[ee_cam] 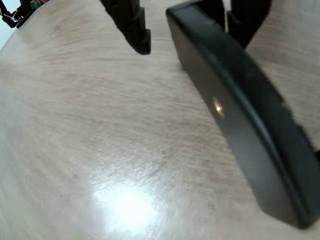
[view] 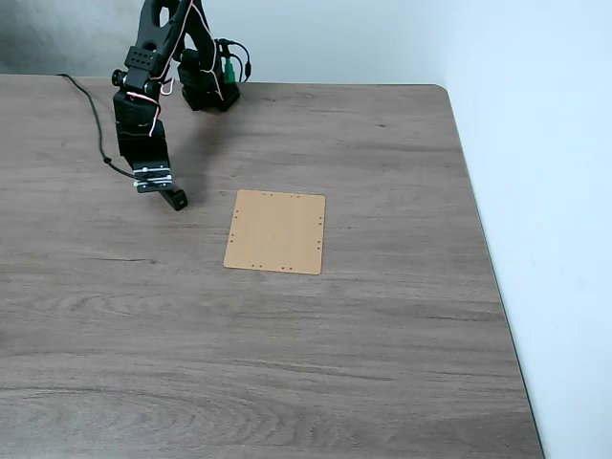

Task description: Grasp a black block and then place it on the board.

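One arm, my end effector sits low over the counter, left of the board in the fixed view. Wrist view shows the black block lying long and slanted between the two fingers, one finger well off its left side, the other right against or behind its top right end. Jaws are only partly open and have hold of nothing that I can see; contact on the right side I cannot tell. Block rests on the counter near the end effector, hard to pick out in the fixed view. Board is bare and apart from the block. I judge this as the grasp step: I should centre the block between the fingers, square the wrist across its narrow width, go down till the tips flank it, then close slow so it doesn't skid or twist out
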You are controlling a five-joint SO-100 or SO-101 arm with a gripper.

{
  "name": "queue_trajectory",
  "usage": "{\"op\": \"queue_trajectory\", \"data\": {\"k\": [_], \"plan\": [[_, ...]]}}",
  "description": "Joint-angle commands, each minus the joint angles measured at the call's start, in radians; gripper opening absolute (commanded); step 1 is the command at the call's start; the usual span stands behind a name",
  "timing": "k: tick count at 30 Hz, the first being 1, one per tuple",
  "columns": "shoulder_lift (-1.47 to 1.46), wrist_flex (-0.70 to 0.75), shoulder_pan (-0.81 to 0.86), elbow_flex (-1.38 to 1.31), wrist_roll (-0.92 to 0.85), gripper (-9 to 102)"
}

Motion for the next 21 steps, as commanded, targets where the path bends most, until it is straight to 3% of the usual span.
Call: {"op": "queue_trajectory", "data": {"k": [1, 3, 13, 21], "plan": [[0.012, 0.003, 0.021, -0.003, -0.008, 7], [0.009, -0.012, 0.023, 0.005, 0.0, 0], [0.006, -0.02, 0.035, 0.006, -0.018, 0], [0.066, 0.107, -0.02, -0.095, 0.12, 0]]}}
